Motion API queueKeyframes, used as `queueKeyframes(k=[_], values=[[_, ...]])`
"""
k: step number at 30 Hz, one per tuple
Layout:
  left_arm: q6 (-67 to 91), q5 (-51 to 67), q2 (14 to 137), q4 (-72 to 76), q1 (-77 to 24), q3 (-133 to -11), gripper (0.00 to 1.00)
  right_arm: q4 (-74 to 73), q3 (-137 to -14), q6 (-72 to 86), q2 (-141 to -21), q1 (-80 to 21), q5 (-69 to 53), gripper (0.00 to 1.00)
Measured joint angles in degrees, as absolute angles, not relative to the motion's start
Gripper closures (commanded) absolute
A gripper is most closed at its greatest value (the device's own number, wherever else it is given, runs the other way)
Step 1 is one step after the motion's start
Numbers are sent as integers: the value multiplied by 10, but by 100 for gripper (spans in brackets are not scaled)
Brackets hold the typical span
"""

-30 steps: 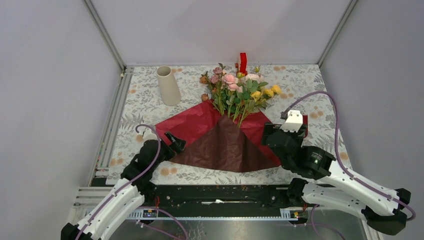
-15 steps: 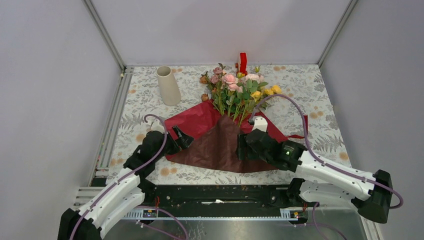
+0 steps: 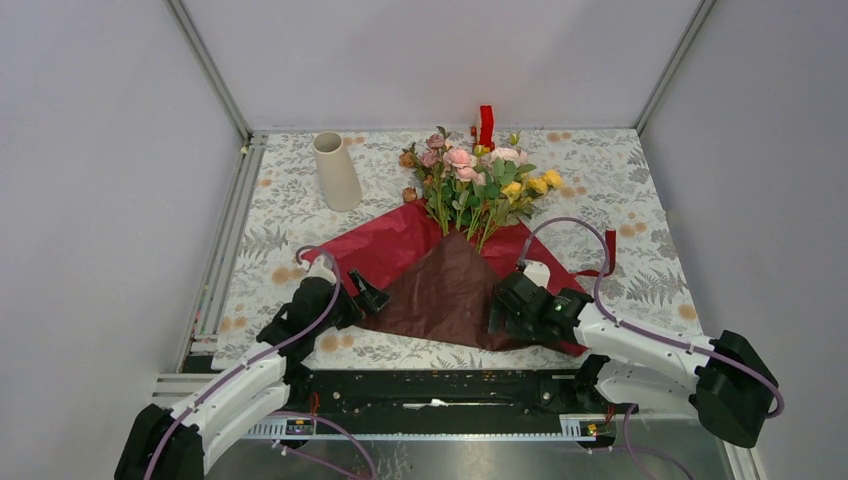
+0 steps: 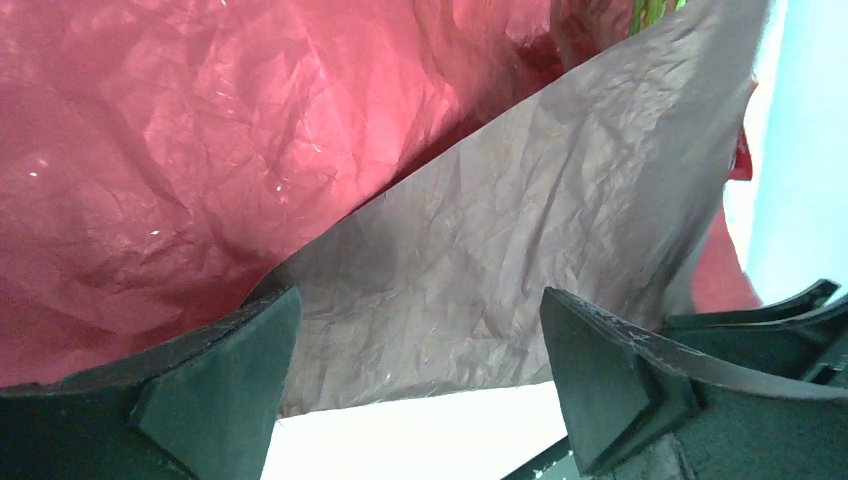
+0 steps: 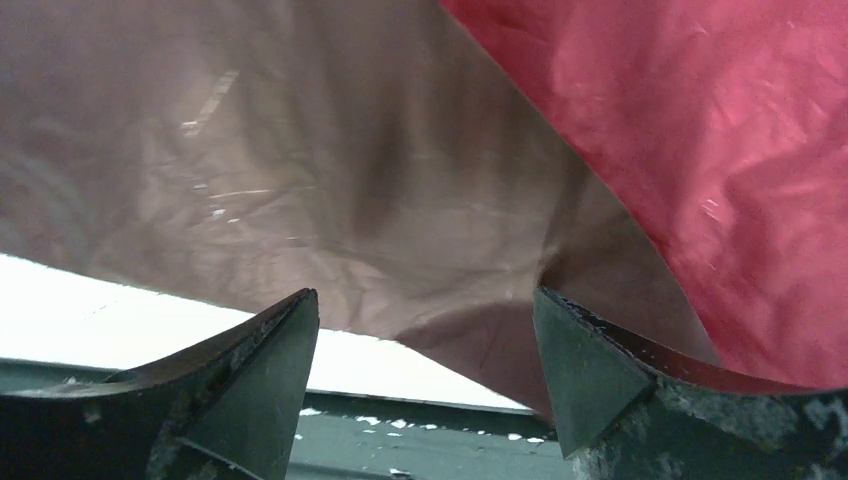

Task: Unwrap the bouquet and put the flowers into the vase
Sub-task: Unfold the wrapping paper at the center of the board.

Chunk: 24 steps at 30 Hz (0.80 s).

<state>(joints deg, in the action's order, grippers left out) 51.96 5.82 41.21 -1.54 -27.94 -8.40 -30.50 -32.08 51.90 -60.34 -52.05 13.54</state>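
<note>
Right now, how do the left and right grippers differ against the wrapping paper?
The left gripper sits at the brown flap's left edge, pointing right. The right gripper sits over the flap's right side, pointing left. Both are open, low near the wrapping paper's near edge, closed on nothing.

Lab test cell, plain grey walls [image 3: 90, 200]

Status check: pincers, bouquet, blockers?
Left pincer open, right pincer open, at opposite sides of wrapping paper. Flowers lying down, stems covered. Vase upright, apart. Nothing in the way.
</note>
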Motion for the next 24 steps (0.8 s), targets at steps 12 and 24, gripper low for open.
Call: queueKeyframes(k=[12,24], values=[[530,40,321,-69,-248,-69,1,-346,-270,585,-556,-479,146,9],[497,36,316,-139,-232,-100,1,-518,-315,615,-474,-478,218,9]])
